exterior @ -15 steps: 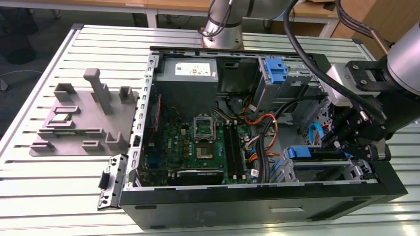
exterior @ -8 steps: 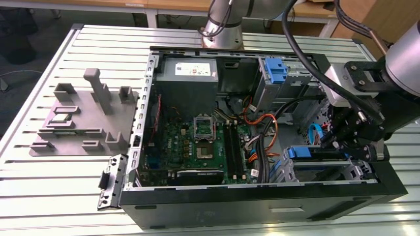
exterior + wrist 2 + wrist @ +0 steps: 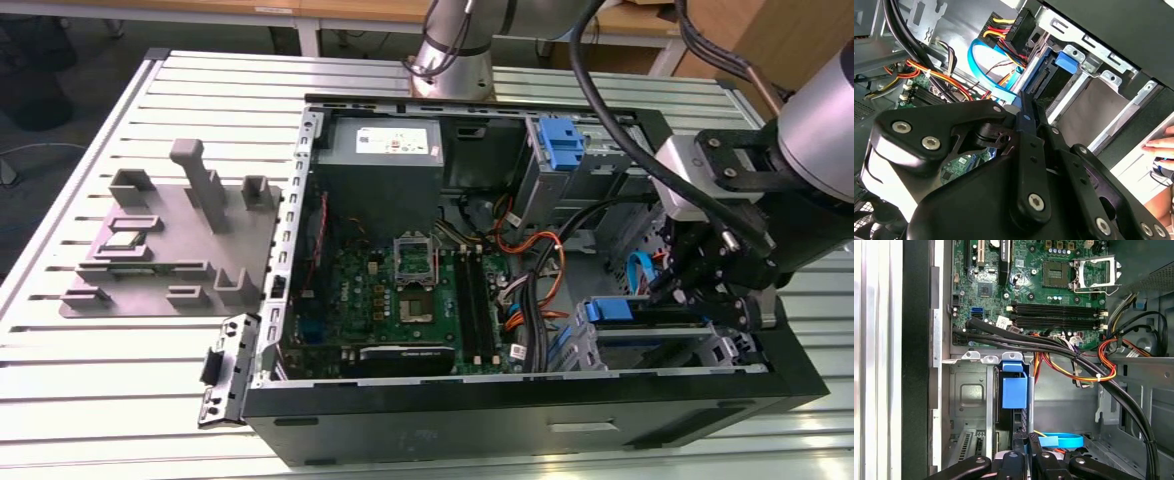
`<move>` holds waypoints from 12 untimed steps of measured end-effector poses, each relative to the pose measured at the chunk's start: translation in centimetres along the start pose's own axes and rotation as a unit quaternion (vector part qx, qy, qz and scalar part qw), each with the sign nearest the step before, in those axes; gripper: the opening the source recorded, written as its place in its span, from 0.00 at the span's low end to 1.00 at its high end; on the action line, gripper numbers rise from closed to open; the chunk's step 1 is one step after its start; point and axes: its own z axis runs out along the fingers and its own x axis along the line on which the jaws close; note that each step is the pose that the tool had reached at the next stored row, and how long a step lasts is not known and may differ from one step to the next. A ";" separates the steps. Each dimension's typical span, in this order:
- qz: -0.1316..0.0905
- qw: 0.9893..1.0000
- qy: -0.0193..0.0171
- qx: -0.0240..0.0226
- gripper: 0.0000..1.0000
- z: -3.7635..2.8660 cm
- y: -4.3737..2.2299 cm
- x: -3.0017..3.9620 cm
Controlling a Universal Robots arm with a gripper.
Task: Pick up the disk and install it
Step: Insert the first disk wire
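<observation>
- at the lower right of the exterior view, the gripper is hanging directly over the disk, which is sitting edge-up in its bay.
- its fingers are looking closed; whether they are pinching the disk's edge i cannot tell.

One disk, one claw

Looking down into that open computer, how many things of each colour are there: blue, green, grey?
In the exterior view:
Blue plastic brackets: 2
Blue flat cable: 1
Green circuit board: 1
Grey power supply: 1
Total: 5
</observation>
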 end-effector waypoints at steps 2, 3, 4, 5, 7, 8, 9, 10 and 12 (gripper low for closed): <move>0.000 1.000 0.000 0.000 0.16 0.02 0.00 0.00; 0.000 1.000 0.000 0.000 0.16 0.05 0.00 0.00; 0.000 1.000 0.000 0.000 0.16 0.09 0.00 0.01; 0.000 1.000 0.000 0.000 0.16 0.11 0.00 0.01; 0.000 1.000 0.000 0.000 0.16 0.13 0.00 0.01; 0.000 1.000 0.000 0.000 0.16 0.15 0.00 0.02; 0.000 1.000 0.000 0.000 0.16 0.16 0.00 0.02; 0.000 1.000 0.000 0.000 0.16 0.16 0.00 0.02; 0.000 1.000 0.000 0.000 0.16 0.18 0.00 0.02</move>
